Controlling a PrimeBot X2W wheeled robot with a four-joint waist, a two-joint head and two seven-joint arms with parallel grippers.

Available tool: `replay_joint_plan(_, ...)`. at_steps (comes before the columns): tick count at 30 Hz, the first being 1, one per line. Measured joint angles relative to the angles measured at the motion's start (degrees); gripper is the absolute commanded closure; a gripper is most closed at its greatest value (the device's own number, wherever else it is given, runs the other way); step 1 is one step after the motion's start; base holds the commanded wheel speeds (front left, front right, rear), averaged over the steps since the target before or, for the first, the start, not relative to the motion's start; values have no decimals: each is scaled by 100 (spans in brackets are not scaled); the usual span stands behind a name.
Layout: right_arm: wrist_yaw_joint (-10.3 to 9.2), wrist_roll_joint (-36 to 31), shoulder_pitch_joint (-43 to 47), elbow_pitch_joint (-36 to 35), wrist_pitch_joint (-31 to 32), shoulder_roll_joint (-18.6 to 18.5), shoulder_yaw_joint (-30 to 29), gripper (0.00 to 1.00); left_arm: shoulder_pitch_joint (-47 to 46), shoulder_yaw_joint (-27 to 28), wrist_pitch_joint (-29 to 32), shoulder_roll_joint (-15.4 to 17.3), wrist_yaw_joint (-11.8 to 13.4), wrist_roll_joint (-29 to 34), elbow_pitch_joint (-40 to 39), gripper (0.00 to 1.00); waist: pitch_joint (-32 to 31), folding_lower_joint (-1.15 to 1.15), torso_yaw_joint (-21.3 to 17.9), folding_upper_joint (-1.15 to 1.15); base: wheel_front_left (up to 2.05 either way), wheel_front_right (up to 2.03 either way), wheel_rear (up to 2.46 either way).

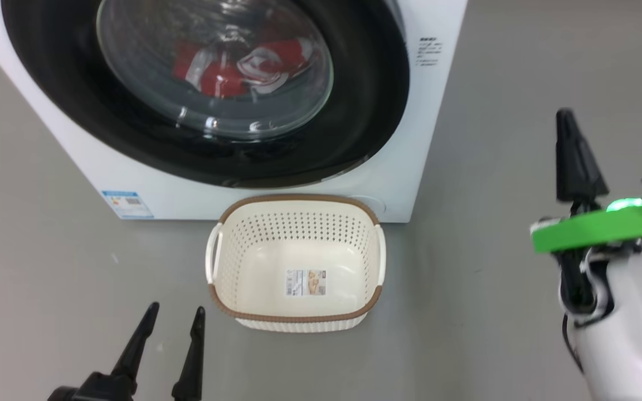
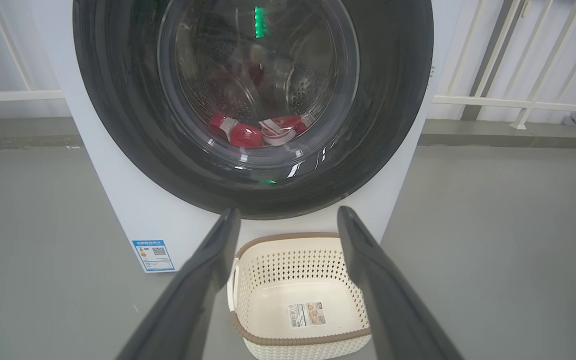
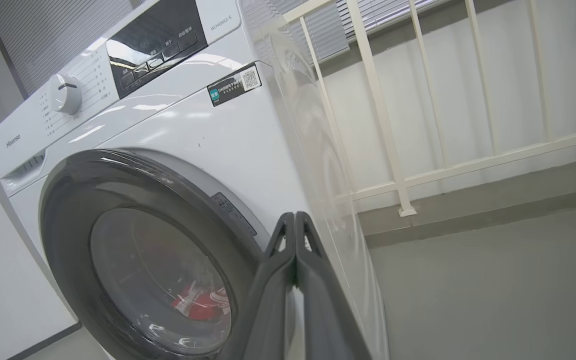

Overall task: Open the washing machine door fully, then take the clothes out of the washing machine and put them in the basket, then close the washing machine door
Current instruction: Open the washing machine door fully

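Observation:
The white washing machine (image 1: 276, 192) (image 3: 218, 145) stands ahead with its black-rimmed round door (image 1: 365, 94) (image 2: 113, 110) (image 3: 68, 210) closed. Red and white clothes (image 1: 237, 67) (image 2: 258, 132) (image 3: 200, 305) lie in the drum behind the glass. The cream basket (image 1: 298, 223) (image 2: 268, 280) sits on the floor in front of the machine and holds nothing but a label sticker. My left gripper (image 1: 176, 314) (image 2: 288, 215) is open, low at the left, short of the basket. My right gripper (image 1: 569, 120) (image 3: 294, 216) is shut on nothing, raised off the machine's right front corner.
Grey floor (image 1: 494, 111) runs all around the machine. A cream railing (image 3: 398, 165) (image 2: 518, 102) stands along the wall behind and to the right. A blue label (image 1: 127, 205) marks the machine's lower left front. A green band (image 1: 599, 228) wraps my right wrist.

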Motion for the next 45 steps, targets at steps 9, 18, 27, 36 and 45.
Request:
replay_joint_plan(9, 0, 1179, -1250, 749, 4, -407, 390, 100, -337, -122, 0, -11, -1, -52, 31, 0, 313, 0, 286, 0, 0, 0, 0)
replay_joint_plan(18, -1, 3149, -2402, 1393, 1101, -983, 881, 100, -587, -264, -1, -26, -7, -111, 65, 0, 616, 0, 587, 0, 0, 0, 0)
replay_joint_plan(27, -1, 4387, -3078, 1978, 2499, -1187, 1044, 100, -744, -413, -1, -37, -8, -204, 112, 0, 869, 0, 777, 0, 0, 0, 0)
replay_joint_plan(36, -1, 5287, -3562, 2235, 3608, -1334, 994, 100, -879, -576, -1, -46, -8, -263, 140, 0, 1108, 0, 923, 0, 0, 0, 0)
replay_joint_plan(45, -1, 5494, -4278, 2884, 4377, -1483, 1042, 100, -1090, -773, -2, -49, -8, -356, 138, 0, 1364, 0, 1116, 0, 0, 0, 0)
